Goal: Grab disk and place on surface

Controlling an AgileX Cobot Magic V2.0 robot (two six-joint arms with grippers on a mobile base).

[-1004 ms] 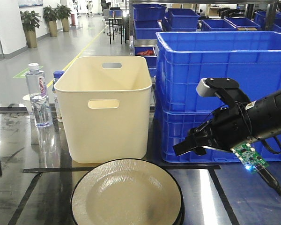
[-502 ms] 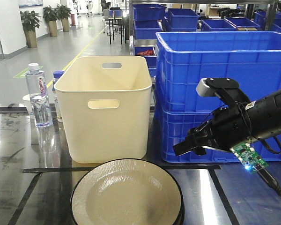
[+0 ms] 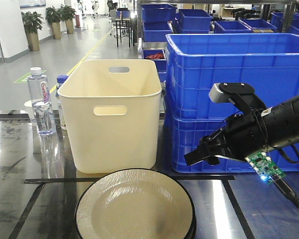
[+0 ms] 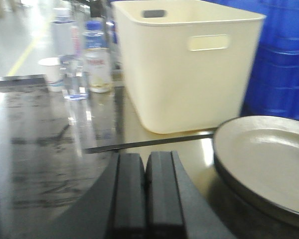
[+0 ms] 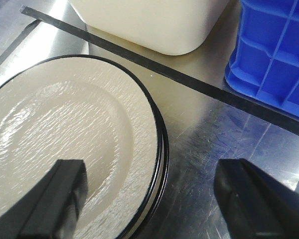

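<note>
The dark glossy surface (image 3: pixel 20 169), crossed by black tape lines, carries stacked blue crates (image 3: pixel 239 74) at the right and a cream bin (image 3: pixel 112 117) beside them. Just in front of the bin lies the disk (image 3: pixel 134 206), a cream plate with a black rim, flat on the surface. The right claw (image 5: pixel 149 191) hangs above and to the right of the disk, fingers wide apart. The left claw (image 4: pixel 145 191) is pressed together, empty.

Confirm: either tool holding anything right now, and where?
Nothing held. Left tool is shut with nothing between its fingers; right tool is open, in the air above and to the right of the plate.
</note>
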